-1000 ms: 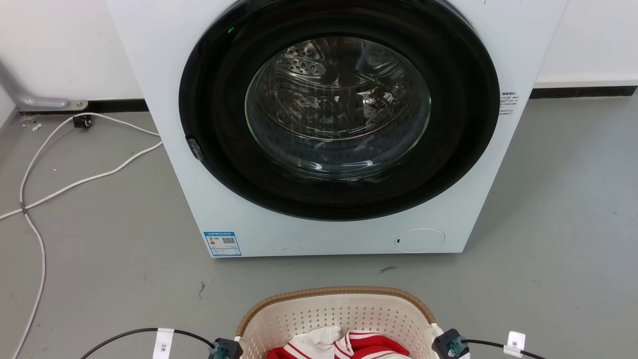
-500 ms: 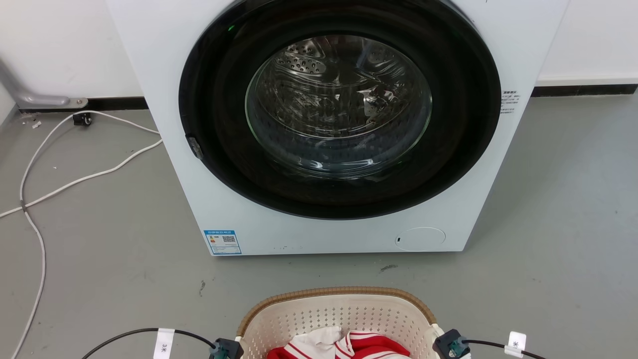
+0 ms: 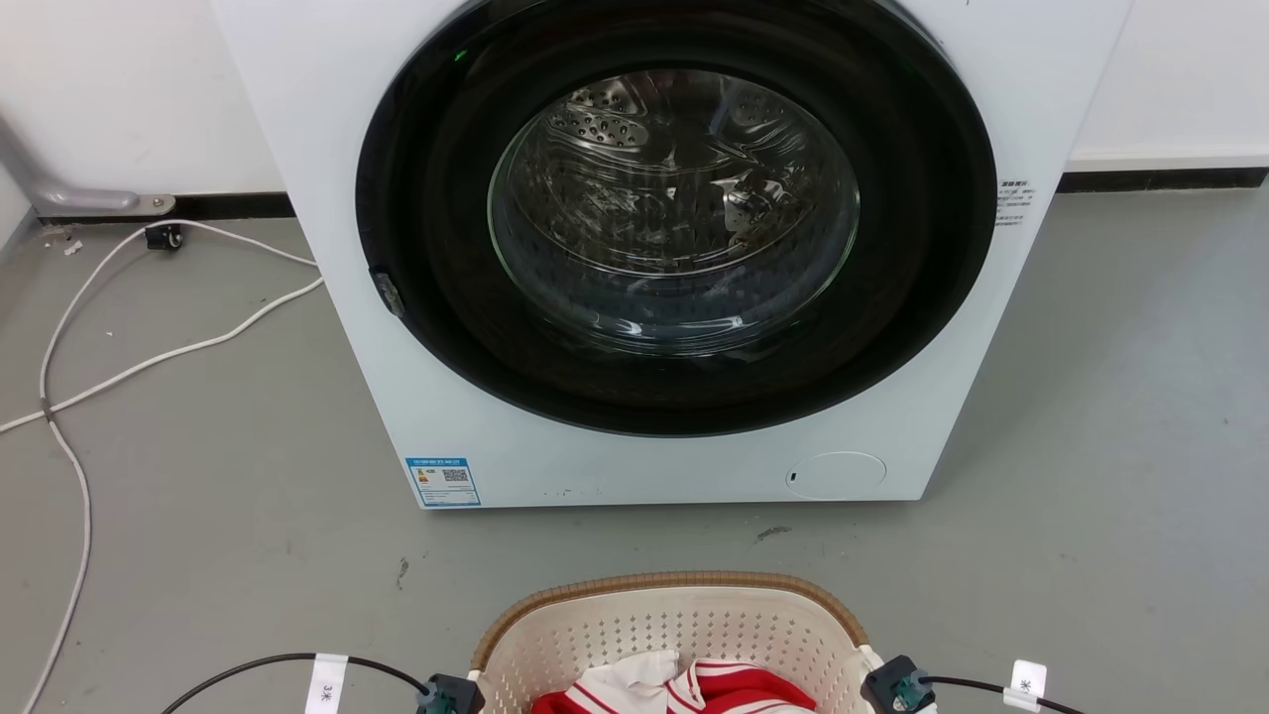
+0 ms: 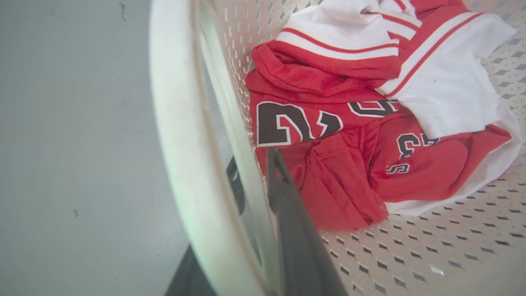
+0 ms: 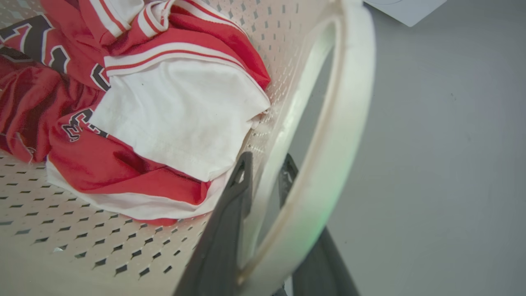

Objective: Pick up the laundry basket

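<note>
The laundry basket (image 3: 674, 620), cream perforated plastic with a brown woven rim, sits at the bottom centre of the head view in front of the washer. A red and white jersey (image 4: 349, 123) lies crumpled inside it. In the left wrist view my left gripper (image 4: 254, 174) is shut on the basket's side wall, one finger inside and one outside, beneath the white loop handle (image 4: 176, 135). In the right wrist view my right gripper (image 5: 267, 168) clamps the opposite wall the same way, under the other loop handle (image 5: 341, 135).
A white front-loading washer (image 3: 674, 248) with its round dark door closed stands directly ahead of the basket. White cables (image 3: 149, 357) trail over the grey floor at the left. Black cables with white tags (image 3: 327, 684) run to both wrists.
The washer has slid a few pixels up the head view, a slight camera shift. The basket and both wrists hold their places.
</note>
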You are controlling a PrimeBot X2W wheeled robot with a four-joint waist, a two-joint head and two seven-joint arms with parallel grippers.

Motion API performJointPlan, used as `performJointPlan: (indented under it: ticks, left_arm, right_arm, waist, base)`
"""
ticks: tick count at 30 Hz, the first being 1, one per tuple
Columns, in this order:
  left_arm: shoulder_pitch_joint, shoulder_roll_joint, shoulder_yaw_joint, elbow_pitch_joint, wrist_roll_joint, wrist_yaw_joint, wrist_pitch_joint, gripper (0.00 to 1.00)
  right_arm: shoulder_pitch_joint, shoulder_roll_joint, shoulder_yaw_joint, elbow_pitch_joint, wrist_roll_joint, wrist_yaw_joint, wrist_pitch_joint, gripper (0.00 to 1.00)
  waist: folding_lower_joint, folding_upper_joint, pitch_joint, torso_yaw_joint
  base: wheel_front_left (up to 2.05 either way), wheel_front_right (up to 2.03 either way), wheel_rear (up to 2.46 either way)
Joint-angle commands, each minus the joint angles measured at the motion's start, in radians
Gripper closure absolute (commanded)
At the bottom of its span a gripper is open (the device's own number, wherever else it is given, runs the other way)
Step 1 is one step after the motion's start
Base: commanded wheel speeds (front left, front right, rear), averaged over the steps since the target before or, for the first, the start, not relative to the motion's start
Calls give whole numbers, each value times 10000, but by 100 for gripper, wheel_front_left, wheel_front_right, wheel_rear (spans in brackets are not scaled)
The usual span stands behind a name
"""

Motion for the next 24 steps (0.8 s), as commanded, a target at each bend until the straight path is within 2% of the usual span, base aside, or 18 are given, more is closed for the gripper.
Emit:
performJointPlan:
  ticks: [1,24]
  left_arm:
    - [-245,205,-35,20,45,-37,-135,100]
    - [-281,200,-469,78,-394,-37,-206,100]
  right_arm:
    - [123,-221,104,78,-82,25,44,100]
    - [165,-225,241,77,111,25,89,100]
  waist:
    - [0,0,-1,1]
    - [0,0,9,12]
  base:
    - [0,0,0]
    - [0,0,0]
